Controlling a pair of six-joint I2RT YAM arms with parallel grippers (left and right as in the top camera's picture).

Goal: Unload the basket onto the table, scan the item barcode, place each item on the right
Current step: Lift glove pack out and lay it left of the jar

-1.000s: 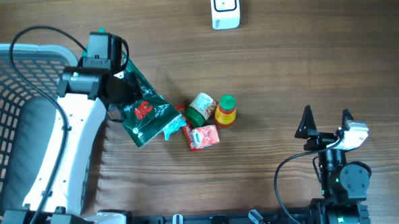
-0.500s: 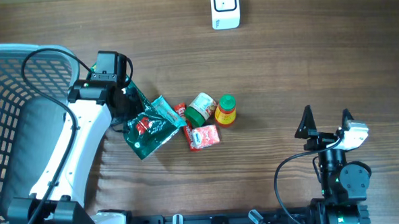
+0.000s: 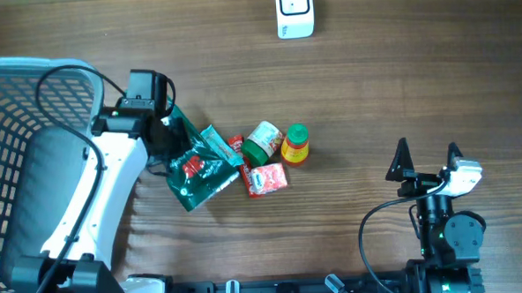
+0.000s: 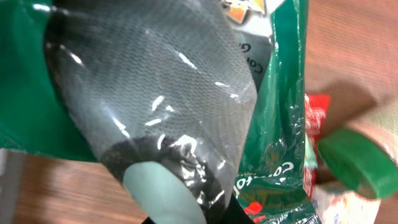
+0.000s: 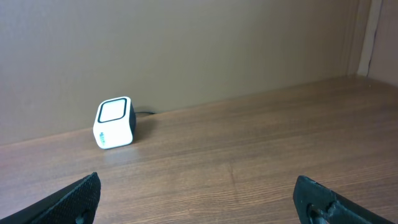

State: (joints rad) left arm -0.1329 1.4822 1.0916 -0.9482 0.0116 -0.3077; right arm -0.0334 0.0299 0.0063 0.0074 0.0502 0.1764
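A green snack bag with red print lies partly on the wood next to the other groceries, and my left gripper is shut on its upper left end. In the left wrist view the green snack bag and its clear window fill the frame, pinched at my left gripper. The white barcode scanner stands at the far edge, also in the right wrist view as the white barcode scanner. My right gripper rests open near the front right, and in its own view my right gripper holds nothing.
A green-lidded jar, a yellow bottle with a green cap and a red packet cluster right of the bag. A grey mesh basket takes up the left side. The jar's green lid shows in the left wrist view.
My left arm has moved toward the near edge and slightly right, dragging the green bag with it; the bag has turned and settled lower. The right arm has not moved.
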